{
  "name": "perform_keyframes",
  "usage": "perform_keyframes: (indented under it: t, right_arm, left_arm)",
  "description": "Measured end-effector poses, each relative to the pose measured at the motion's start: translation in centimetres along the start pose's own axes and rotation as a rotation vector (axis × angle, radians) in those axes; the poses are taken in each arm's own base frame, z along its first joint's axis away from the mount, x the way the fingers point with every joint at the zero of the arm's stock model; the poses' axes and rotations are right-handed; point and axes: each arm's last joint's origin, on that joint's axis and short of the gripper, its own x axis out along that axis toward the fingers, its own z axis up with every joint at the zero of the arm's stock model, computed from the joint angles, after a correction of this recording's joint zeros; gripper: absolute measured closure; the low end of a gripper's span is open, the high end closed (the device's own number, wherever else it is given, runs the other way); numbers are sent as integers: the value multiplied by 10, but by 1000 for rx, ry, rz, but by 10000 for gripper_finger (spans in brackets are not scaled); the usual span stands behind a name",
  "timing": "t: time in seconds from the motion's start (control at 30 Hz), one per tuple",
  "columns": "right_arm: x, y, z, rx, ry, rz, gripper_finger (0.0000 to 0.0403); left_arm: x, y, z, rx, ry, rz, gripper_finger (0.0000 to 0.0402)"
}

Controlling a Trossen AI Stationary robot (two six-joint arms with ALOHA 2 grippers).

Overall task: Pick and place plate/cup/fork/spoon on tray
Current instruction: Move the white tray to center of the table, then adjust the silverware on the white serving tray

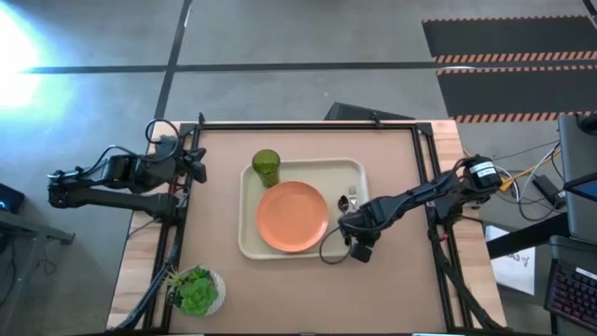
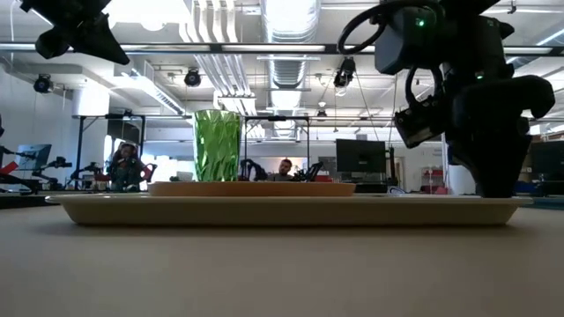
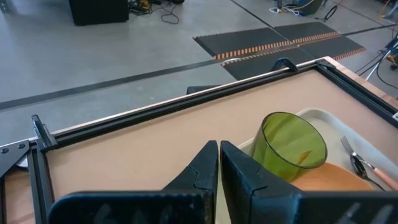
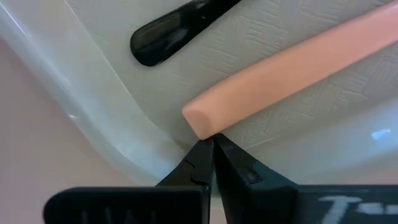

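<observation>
The right gripper, fingers together, touches the fork handle's end on the tray; the left gripper, fingers together, waits beside the tray.

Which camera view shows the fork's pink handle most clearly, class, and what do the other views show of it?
The right wrist view: the fork lies on the tray, its handle end just ahead of the shut right gripper. The left wrist view shows tines, the high view a small glimpse, the low view nothing.
</observation>
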Motion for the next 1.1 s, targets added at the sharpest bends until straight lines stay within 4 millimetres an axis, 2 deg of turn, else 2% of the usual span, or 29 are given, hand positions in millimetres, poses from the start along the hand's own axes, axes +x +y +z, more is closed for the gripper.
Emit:
perform_keyframes:
  t: [0.33,0.77,0.97,1.1]
  right_arm:
    - [5,17,-14,41,5,6,394]
    - [0,18,-15,39,-41,-7,394]
    - [-20,26,-11,28,-141,13,394]
    - [-49,38,-2,3,-297,23,394]
  left_arm:
    - [0,0,0,2,1,1,402]
    - [0,-1,0,32,12,-13,402]
    - [0,-2,-2,108,67,-88,402]
    - [0,-5,-3,140,113,-148,402]
